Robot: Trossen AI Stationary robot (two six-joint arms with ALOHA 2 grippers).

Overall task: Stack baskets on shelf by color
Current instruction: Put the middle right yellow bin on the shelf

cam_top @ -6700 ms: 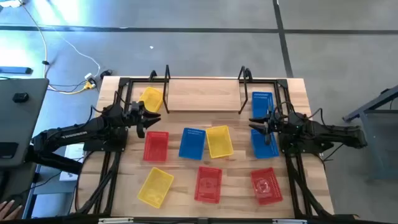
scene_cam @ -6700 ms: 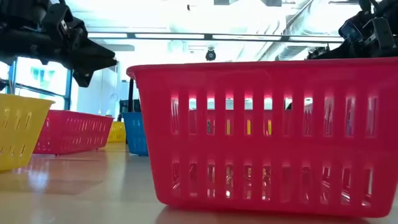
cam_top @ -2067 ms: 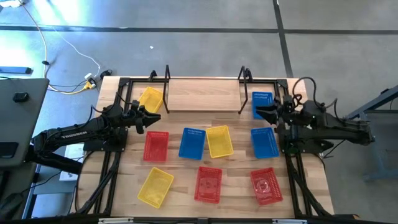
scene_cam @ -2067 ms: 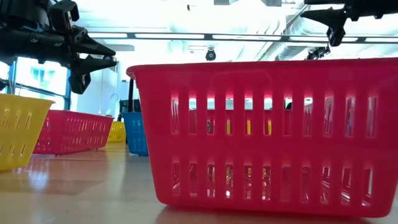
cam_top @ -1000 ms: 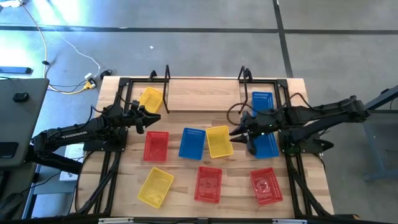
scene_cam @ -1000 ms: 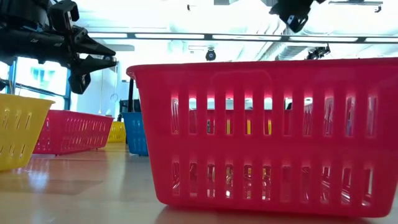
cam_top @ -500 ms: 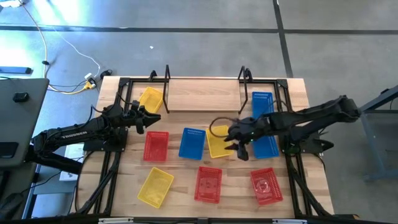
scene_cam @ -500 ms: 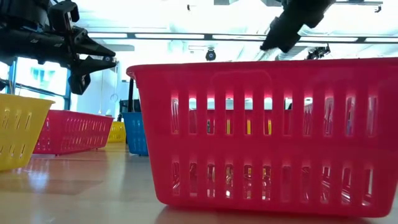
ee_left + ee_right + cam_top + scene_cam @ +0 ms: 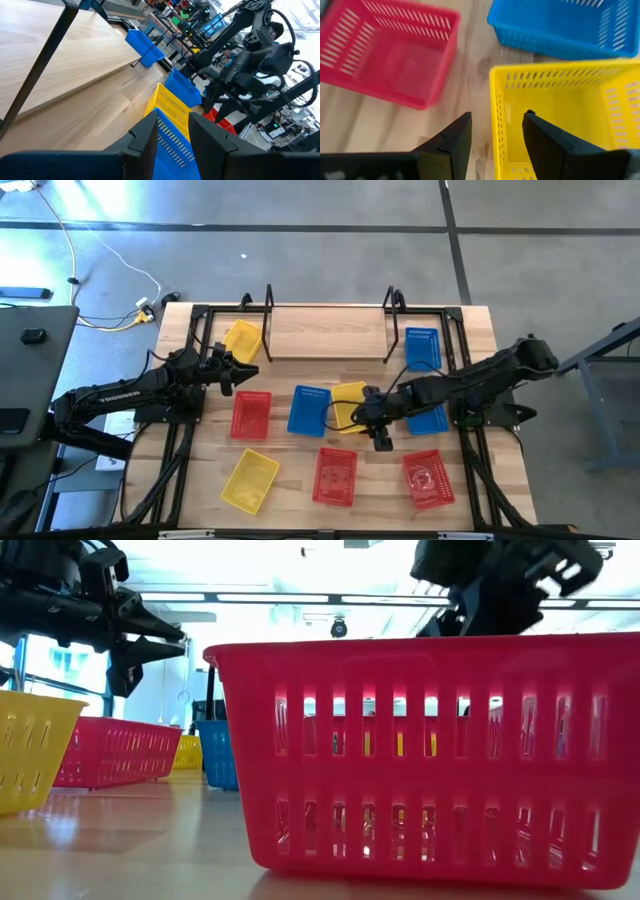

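Fingers of the right gripper (image 9: 492,137) part-way open, straddling the near wall of the centre yellow basket (image 9: 349,406), nothing pinched yet. Right arm stretched far across from the table's right side, red basket (image 9: 387,55) and blue basket (image 9: 570,27) just beyond. Left gripper (image 9: 238,372) hovering near the shelf's left end, fingers part-way apart, holding nothing. Shelf (image 9: 328,333) bare at the table's far edge; other baskets scattered over the tabletop, none stacked. Risks, judged: thin wall slipping from a shallow pinch; basket tilting on the lift and nudging the blue neighbour beside it; long reach making the grip unsteady.
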